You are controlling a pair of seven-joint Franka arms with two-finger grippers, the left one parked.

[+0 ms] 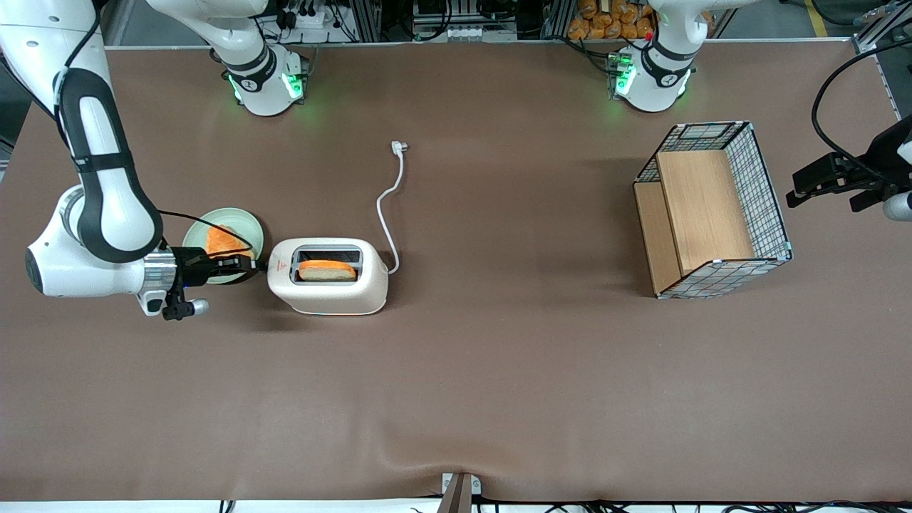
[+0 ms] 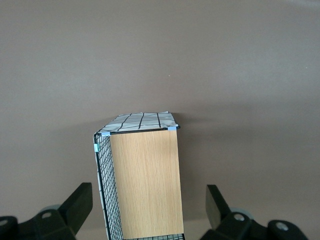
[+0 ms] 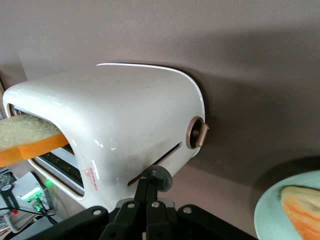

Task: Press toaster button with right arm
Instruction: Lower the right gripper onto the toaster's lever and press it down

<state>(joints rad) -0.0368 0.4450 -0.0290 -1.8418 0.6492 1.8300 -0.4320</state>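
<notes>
The cream-white toaster (image 1: 329, 287) stands on the brown table toward the working arm's end, with a slice of bread (image 1: 326, 270) in its top slot. It also shows in the right wrist view (image 3: 130, 115), with the red triangle mark (image 3: 91, 175). The small grey round toaster button (image 3: 161, 178) sticks out at one end of a dark slit in the narrow end. The right arm (image 1: 107, 206) reaches in at a downward slant. My gripper (image 1: 258, 266) is shut, and its fingertips (image 3: 149, 184) touch the button.
A pale green plate (image 1: 246, 222) with a piece of bread (image 1: 226, 242) lies under the gripper, beside the toaster. A brass dial (image 3: 196, 133) sits near the button. The white cord (image 1: 388, 206) runs to its plug (image 1: 399, 147). A wire basket with wooden panels (image 1: 712, 210) stands toward the parked arm's end.
</notes>
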